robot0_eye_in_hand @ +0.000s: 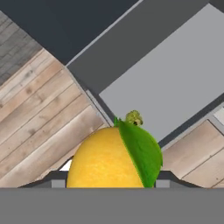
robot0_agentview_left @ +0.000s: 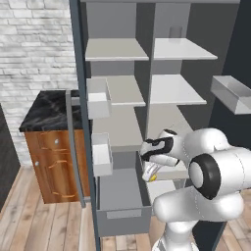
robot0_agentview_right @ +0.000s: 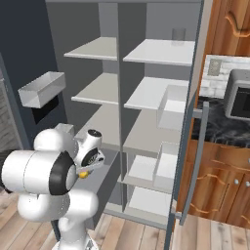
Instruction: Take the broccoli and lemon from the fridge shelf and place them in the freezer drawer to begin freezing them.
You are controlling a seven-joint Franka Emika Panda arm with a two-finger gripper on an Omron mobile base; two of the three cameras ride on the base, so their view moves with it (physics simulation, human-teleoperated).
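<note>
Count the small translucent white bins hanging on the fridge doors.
4. One upper bin and one lower bin sit on the door by the wooden cabinet; two more bins hang on the opposite dark door. Others may be hidden.

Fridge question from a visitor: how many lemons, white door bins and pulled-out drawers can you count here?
lemon: 1
door bins: 4
open drawer: 1
Total: 6
</note>
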